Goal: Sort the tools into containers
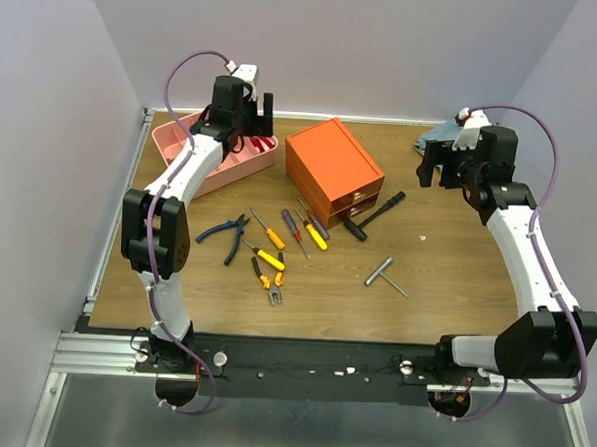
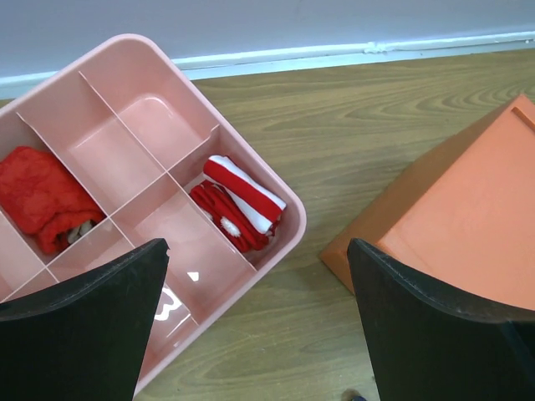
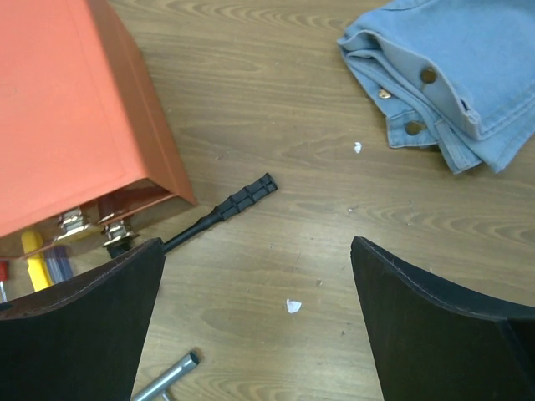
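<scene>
Top view: the tools (image 1: 268, 257) lay bunched on the tabletop (image 1: 445, 291) at 6 o'clock of the orange box (image 1: 332, 165), with the pink tray (image 1: 187, 148) at its 9. The close-packed screwdrivers (image 1: 316, 234) invited a double grab.

Left wrist: the left hand (image 2: 259, 259) gaped wide and empty above the tray.

Right wrist: the right hand (image 3: 257, 251) gaped wide and empty. The hammer (image 3: 230, 205) ran toward 8 o'clock, close against the box, so lifting it might drag the box.
</scene>
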Controlling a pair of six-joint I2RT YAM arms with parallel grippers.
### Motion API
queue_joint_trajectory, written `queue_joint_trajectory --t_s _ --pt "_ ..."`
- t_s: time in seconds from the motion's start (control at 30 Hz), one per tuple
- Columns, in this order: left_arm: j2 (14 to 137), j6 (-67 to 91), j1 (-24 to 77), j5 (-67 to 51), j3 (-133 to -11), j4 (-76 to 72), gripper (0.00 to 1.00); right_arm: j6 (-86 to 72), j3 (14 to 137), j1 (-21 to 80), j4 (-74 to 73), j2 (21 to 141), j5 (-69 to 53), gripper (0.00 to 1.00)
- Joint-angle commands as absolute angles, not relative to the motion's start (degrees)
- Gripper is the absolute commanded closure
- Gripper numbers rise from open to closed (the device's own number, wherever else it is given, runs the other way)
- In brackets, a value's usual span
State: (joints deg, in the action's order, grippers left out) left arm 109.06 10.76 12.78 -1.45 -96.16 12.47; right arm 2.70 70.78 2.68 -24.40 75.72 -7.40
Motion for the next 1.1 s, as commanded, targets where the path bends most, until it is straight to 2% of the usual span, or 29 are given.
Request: queue_joint_trajectory --t_s 0.0,0.13,0.33,0.43,0.47,0.53,0.57,0.63,0.67,0.7,0.87,1.07 --pt "110.3 11.0 12.8 -4.5 -98.3 13.0 0.01 9.6 71.5 2.8 -30.1 76.7 -15.5 0.0" --pt "112.7 9.7 12.9 -6.4 -99.7 13.4 0.01 15.0 73.0 2.9 -31.6 80.4 -26.2 0.0" --pt "112.2 9.4 12.8 -9.8 -101.1 16.5 0.05 13.8 77.4 3.0 -30.5 87.0 -30.8 0.05" --pt "110.4 5.6 12.7 -15.8 -98.4 16.1 0.3 13.1 78.1 3.3 -28.6 90.6 -32.2 0.16" --pt "110.1 3.3 12.7 -18.3 -97.1 16.2 0.5 13.1 78.2 3.5 -28.4 91.8 -32.3 0.27" --pt "109.9 2.0 12.7 -23.2 -96.6 18.4 0.71 13.5 78.4 4.4 -29.1 92.9 -32.5 0.39" --pt "110.0 1.8 12.7 -24.0 -96.4 19.5 0.88 14.0 78.7 4.6 -30.7 93.4 -33.2 0.51" --pt "109.7 1.8 12.7 -25.9 -96.2 22.6 0.99 15.9 78.7 4.9 -32.5 94.5 -35.3 0.63" --pt "109.4 1.8 12.7 -26.6 -94.8 23.0 1.0 16.7 78.7 5.1 -33.7 94.7 -35.8 0.71" --pt "108.9 1.9 12.7 -27.0 -93.5 22.4 1.0 17.2 78.1 5.4 -33.7 95.1 -35.9 0.72" --pt "104.9 0.8 12.7 -28.7 -85.1 17.9 1.0 14.3 77.9 6.8 -28.2 98.0 -35.3 0.74" --pt "106.4 -1.5 12.7 -28.4 -87.9 21.3 1.0 14.2 85.3 9.3 -26.2 105.7 -34.8 0.74"
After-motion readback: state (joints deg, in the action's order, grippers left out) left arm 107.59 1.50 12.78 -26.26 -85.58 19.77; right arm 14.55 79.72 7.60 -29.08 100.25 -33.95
